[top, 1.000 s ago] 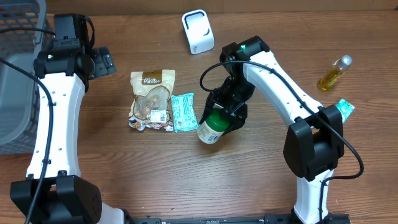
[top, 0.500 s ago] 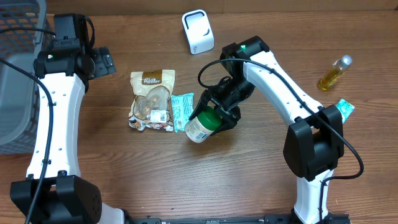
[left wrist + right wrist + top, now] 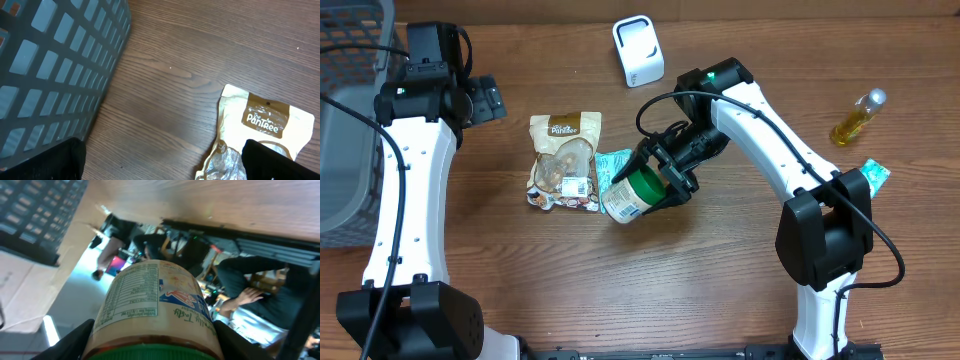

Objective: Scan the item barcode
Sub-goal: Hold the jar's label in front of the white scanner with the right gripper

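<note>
Two white arms [image 3: 410, 190] — black joints, looping black cables [image 3: 665, 97], a small green light [image 3: 710, 73] each.

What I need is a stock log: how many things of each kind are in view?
Jar: 1
Pouch: 1
Teal packets: 2
Bottle: 1
Scanner: 1
Basket: 1
Total: 7

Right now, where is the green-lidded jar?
Overhead view, mid-table: the jar is tilted in the right arm's fingers, next to the teal packet.
</note>
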Robot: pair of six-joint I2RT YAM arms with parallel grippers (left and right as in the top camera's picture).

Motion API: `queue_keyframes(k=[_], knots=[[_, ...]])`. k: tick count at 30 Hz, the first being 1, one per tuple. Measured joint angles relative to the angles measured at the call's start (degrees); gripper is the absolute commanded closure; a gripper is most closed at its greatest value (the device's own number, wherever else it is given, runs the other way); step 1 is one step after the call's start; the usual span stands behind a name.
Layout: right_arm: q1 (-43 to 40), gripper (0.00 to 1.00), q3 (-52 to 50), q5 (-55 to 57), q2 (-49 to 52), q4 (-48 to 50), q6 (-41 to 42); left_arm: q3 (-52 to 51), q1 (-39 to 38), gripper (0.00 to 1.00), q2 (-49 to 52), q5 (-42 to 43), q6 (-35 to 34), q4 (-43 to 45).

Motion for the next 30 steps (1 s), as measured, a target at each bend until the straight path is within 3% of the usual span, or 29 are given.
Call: queue_keyframes(k=[7,12,19,22,30], knots=[[0.0,0.32,0.0,-1.6,0.0,2.2,0.0,0.0,0.0,0.0,0.0,0.0,0.0,0.0],[0.0,0.32,0.0,6.8,0.0,7.5,0.0,0.0,0.0,0.01,0.0,0.0,0.0,0.0],[0.0,0.42,0.0,27.8,0.0,20.8,0.1,0.0,0.0,0.01,0.0,0.0,0.0,0.0],[-0.4,0.52,0.0,33.0,0.0,27.6,0.1,0.0,0.0,0.01,0.0,0.0,0.0,0.0],[-5.0,0.6,4.4,31.5,0.0,35.4,-1.1,0.0,0.0,0.01,0.0,0.0,0.0,0.0]])
